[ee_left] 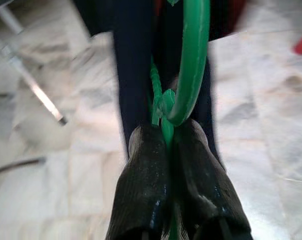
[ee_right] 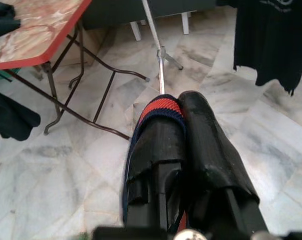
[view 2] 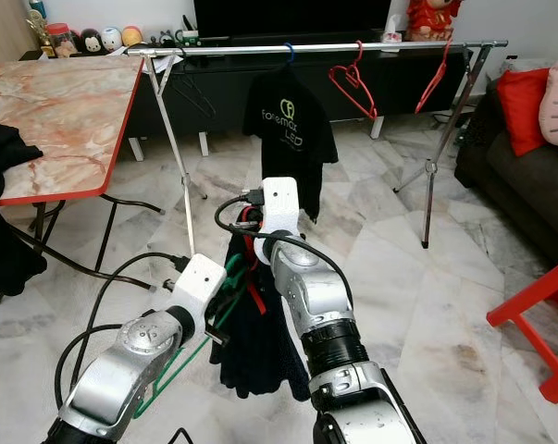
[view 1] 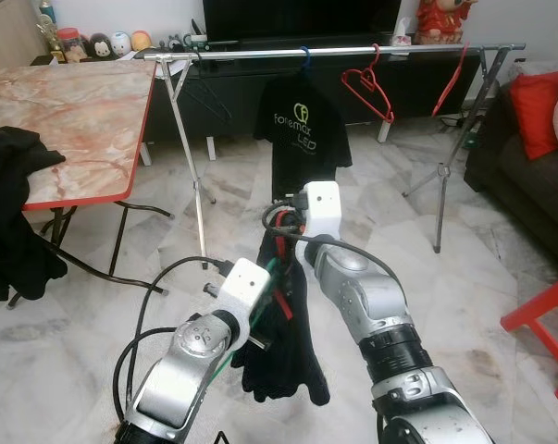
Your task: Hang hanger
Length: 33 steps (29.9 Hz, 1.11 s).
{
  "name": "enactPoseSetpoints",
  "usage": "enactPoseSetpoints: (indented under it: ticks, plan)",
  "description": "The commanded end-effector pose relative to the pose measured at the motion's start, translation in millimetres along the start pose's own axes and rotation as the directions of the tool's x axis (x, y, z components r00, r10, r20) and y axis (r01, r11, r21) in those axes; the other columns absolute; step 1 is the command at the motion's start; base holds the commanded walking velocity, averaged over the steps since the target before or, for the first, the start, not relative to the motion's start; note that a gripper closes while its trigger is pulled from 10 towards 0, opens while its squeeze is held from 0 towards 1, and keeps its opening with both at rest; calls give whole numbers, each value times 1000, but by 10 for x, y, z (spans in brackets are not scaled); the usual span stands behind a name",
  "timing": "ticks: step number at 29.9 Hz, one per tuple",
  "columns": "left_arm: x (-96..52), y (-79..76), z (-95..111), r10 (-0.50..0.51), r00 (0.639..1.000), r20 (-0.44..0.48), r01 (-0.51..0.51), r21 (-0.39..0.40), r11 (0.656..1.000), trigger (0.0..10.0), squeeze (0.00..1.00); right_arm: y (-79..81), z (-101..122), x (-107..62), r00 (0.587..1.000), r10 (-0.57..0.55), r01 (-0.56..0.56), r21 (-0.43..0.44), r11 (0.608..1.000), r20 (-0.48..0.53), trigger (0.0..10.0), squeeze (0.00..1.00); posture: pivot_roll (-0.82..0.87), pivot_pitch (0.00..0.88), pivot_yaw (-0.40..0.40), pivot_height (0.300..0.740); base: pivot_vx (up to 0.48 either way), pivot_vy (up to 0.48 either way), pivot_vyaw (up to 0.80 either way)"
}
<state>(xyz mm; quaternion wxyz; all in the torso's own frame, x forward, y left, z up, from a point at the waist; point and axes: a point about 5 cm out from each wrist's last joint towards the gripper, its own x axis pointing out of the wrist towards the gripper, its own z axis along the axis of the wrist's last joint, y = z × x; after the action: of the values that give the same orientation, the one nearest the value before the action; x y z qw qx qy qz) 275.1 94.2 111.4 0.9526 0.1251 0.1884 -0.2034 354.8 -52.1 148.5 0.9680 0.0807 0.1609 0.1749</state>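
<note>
A green wire hanger (ee_left: 191, 65) is clamped at the twist below its hook by my left gripper (ee_left: 166, 132), which is shut on it. A dark garment (view 1: 283, 351) with a red and blue collar band (ee_right: 158, 107) hangs between my two arms, in front of me at waist height. My right gripper (ee_right: 178, 102) is shut on that collar, just above the left one. The green hanger's lower wire (view 2: 181, 365) shows under my left forearm. The steel clothes rail (view 1: 353, 53) runs across the room ahead, beyond both grippers.
On the rail hang a black printed T-shirt (view 1: 302, 125) and two red hangers (view 1: 366, 88) (view 1: 450, 83). A marble-top folding table (view 1: 66, 120) with black clothes (view 1: 10, 213) stands at left. A dark sofa (view 1: 528, 157) and red stool (view 1: 547, 319) are at right.
</note>
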Motion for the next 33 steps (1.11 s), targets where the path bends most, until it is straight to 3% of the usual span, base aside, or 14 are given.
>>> enactPoseSetpoints:
  ticks: [1, 6, 13, 14, 19, 24, 29, 33]
  plan:
    - [0, 80, 11, 49, 999, 2, -49, 0, 999, 10000, 0, 27, 79, -36, 999, 16, -16, 5, 1000, 31, 10000, 0, -22, 0, -24, 740, 0, 0, 0]
    - [-9, 38, 88, 5, 998, 59, -4, -12, 1000, 10000, 0, 120, 1, -49, 996, 85, -85, -48, 995, 1, 10000, 0, -21, 0, -24, 740, 0, 0, 0]
    - [1, -3, 117, -10, 996, 86, 13, -28, 1000, 10000, 0, 181, -1, -76, 993, 120, -120, -58, 991, 3, 10000, 0, -19, 0, -24, 740, 0, 0, 0]
    - [6, 46, 199, 44, 989, 142, -34, -69, 997, 10000, 0, 186, 10, -93, 993, 120, -120, -43, 992, 11, 10000, 0, -23, 0, -25, 740, 0, 0, 0]
    - [-2, 155, 301, 128, 970, 207, -101, -135, 986, 10000, 0, 142, 41, -120, 995, 88, -88, -1, 996, 43, 10000, 0, -22, 0, -26, 740, 0, 0, 0]
    - [-5, 226, 278, 169, 965, 199, -139, -156, 978, 10000, 0, 74, 102, -134, 995, 42, -50, 98, 994, 85, 10000, 0, -23, 0, -25, 740, 0, 0, 0]
    - [2, 206, 252, 159, 968, 193, -126, -170, 977, 10000, 0, 96, 116, -153, 993, 71, -81, 96, 992, 96, 10000, 0, -24, 0, -24, 740, 0, 0, 0]
    - [18, 162, 255, 143, 970, 198, -108, -177, 978, 10000, 0, 219, 73, -199, 979, 182, -187, 52, 981, 89, 10000, 0, -26, 0, -24, 740, 0, 0, 0]
